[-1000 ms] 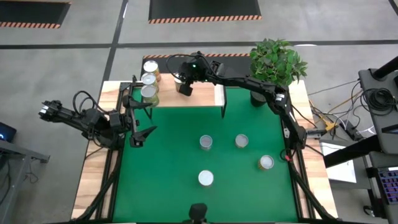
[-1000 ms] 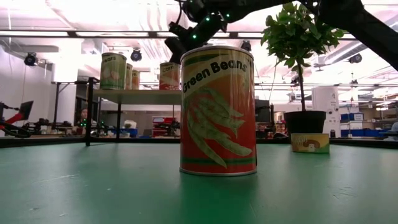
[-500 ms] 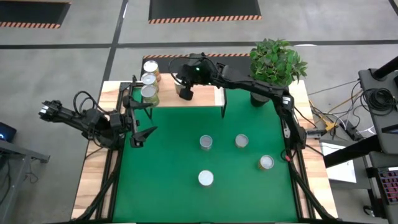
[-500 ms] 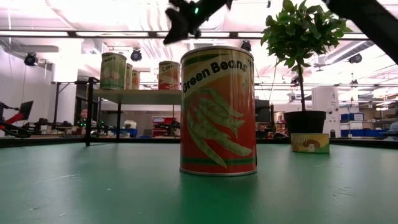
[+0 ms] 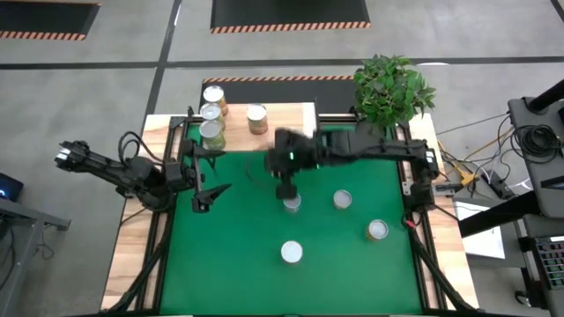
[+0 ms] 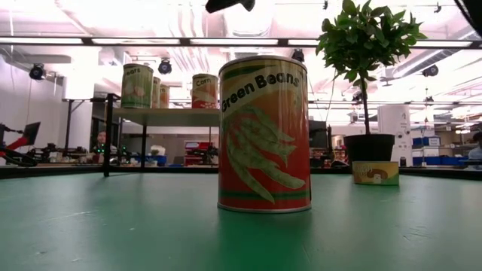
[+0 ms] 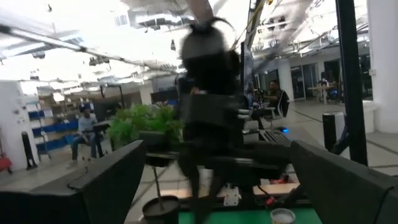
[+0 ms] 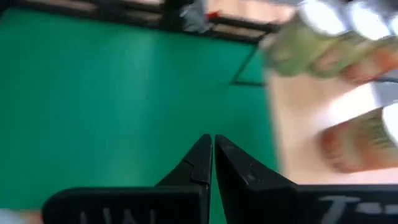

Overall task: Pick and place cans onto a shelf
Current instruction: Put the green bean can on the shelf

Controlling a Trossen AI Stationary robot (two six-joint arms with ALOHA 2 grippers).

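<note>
A green mat (image 5: 247,264) covers the surface, with a potted plant (image 5: 392,88) at its far right corner and the pale-wood shelf (image 5: 282,132) along the far edge. Four cans stand on the shelf: three in a row at its left end (image 5: 212,114) and a fourth (image 5: 256,118) just beside them, apart from the row. Four more wait on the mat: one (image 5: 292,203) directly under the right gripper (image 5: 284,187), one (image 5: 343,200) near it to the right, one (image 5: 377,230) farther right, and one (image 5: 292,253) nearest the front edge, which is likely the green-bean can filling the low view (image 6: 263,135). So roughly half the job looks done and four cans are left to move. The right gripper hangs over the mat, empty, and its jaws are clenched nearly together in its own wrist view (image 8: 211,158). The left gripper (image 5: 210,189) waits at the mat's left edge with jaws spread wide and nothing between them. The blur in the right wrist view makes the can labels there hard to read.
</note>
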